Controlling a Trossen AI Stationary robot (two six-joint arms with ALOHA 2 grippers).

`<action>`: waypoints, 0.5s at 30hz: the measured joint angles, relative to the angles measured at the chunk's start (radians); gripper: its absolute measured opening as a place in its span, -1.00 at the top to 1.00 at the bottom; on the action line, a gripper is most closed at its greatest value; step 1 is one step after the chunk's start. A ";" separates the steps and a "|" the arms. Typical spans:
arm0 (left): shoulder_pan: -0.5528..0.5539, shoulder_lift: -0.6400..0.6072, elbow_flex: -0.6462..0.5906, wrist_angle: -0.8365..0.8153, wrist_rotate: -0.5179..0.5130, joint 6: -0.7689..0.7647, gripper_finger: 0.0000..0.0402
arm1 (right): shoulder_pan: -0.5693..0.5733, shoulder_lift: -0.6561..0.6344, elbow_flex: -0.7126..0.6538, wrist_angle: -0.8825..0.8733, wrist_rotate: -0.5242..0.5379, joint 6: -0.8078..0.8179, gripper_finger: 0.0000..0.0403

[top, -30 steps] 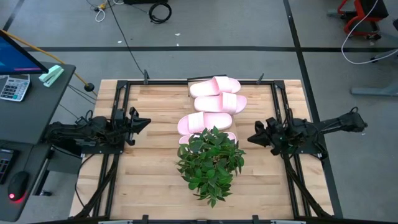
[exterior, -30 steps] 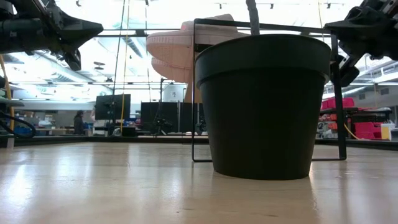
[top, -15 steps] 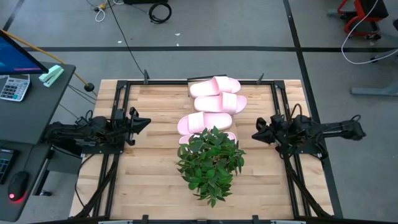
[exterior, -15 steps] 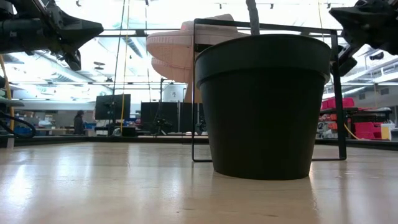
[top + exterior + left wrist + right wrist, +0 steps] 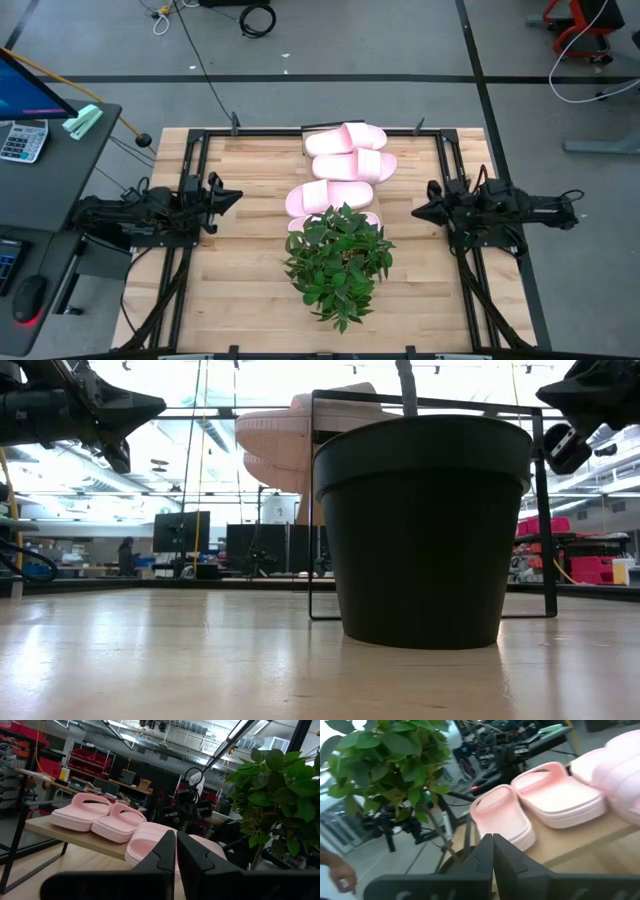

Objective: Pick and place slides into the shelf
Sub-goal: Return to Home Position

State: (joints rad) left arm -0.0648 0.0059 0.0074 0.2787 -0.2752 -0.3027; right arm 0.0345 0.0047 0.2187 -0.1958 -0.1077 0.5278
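Note:
Four pale pink slides lie in a row on the narrow light-wood shelf (image 5: 65, 834), soles down: one at the far end (image 5: 346, 136), then a second (image 5: 355, 165) and a third (image 5: 328, 196). The nearest (image 5: 300, 222) is mostly hidden by plant leaves. My left gripper (image 5: 236, 198) is shut and empty, hovering left of the row; its wrist view shows the fingers (image 5: 176, 851) closed. My right gripper (image 5: 418, 212) is shut and empty, hovering right of the row (image 5: 492, 851).
A potted green plant (image 5: 340, 262) in a black pot (image 5: 425, 530) stands at the shelf's near end, between the arms. The shelf's black rod frame (image 5: 312, 510) rises behind the pot. Bare table top (image 5: 240, 290) lies on both sides. A hand (image 5: 337, 870) shows beyond the table.
My right gripper has drawn back toward the table's right edge, away from the slides, still shut. The left arm and the slides have kept still.

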 joint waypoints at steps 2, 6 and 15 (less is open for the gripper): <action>0.000 0.000 0.000 0.000 0.000 0.000 0.90 | 0.000 -0.003 0.025 -0.043 0.023 -0.010 0.94; 0.000 0.000 0.000 0.000 0.000 0.000 0.86 | 0.000 -0.003 -0.021 -0.009 0.032 0.022 0.96; 0.000 0.000 0.000 0.000 0.000 0.000 0.81 | 0.000 -0.004 -0.147 0.276 0.056 0.053 0.95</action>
State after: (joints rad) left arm -0.0650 0.0059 0.0074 0.2787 -0.2752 -0.3027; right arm 0.0345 0.0010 0.0716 0.0804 -0.0515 0.5808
